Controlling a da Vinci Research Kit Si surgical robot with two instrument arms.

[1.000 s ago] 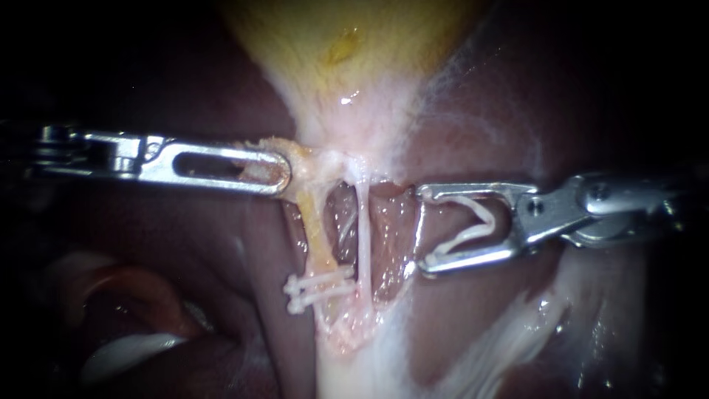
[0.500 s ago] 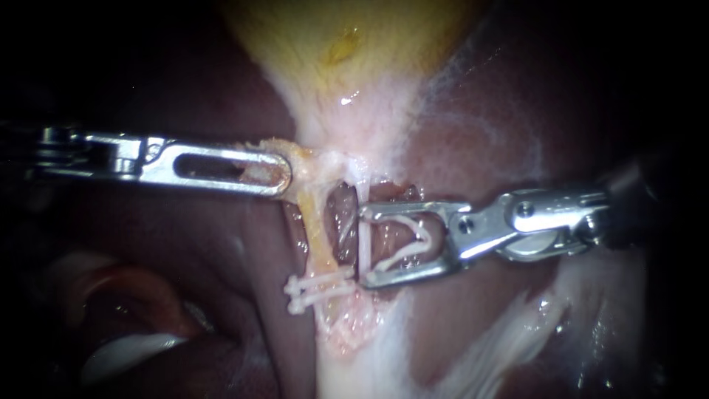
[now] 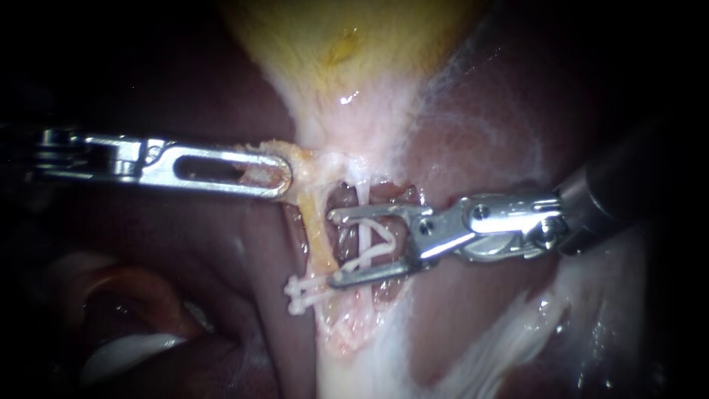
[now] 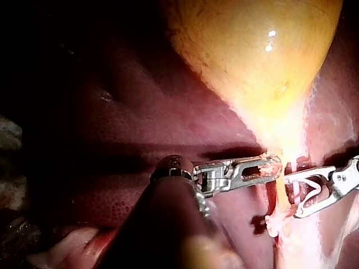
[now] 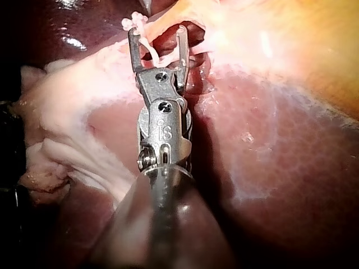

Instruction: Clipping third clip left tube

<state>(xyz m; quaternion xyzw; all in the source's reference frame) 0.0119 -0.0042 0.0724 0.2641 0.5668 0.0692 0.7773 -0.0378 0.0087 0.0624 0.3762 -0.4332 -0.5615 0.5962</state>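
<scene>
Liver (image 3: 480, 111) behind. Two clips (image 3: 314, 288) sit on the left tube (image 3: 316, 236). Right instrument (image 3: 332, 247) end effector grips an unclosed third clip (image 3: 380, 236) beside that tube; left instrument (image 3: 277, 174) end effector clamps tissue (image 3: 299, 159) atop it.

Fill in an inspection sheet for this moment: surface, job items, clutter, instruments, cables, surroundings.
Surface: liver, reddish brown and wet, with the yellow gallbladder above the tubes.
Job's things: yellowish tube carrying two clips low down; thin white tube beside it, no clip shut on it.
Clutter: nothing seen.
Instruments: left instrument shut on tissue at the gallbladder's base; right instrument holds a white clip, spread wide, astride the thin white tube, its tips reaching the yellowish tube.
Cables: nothing seen.
Surroundings: dark beyond the lit tissue.
</scene>
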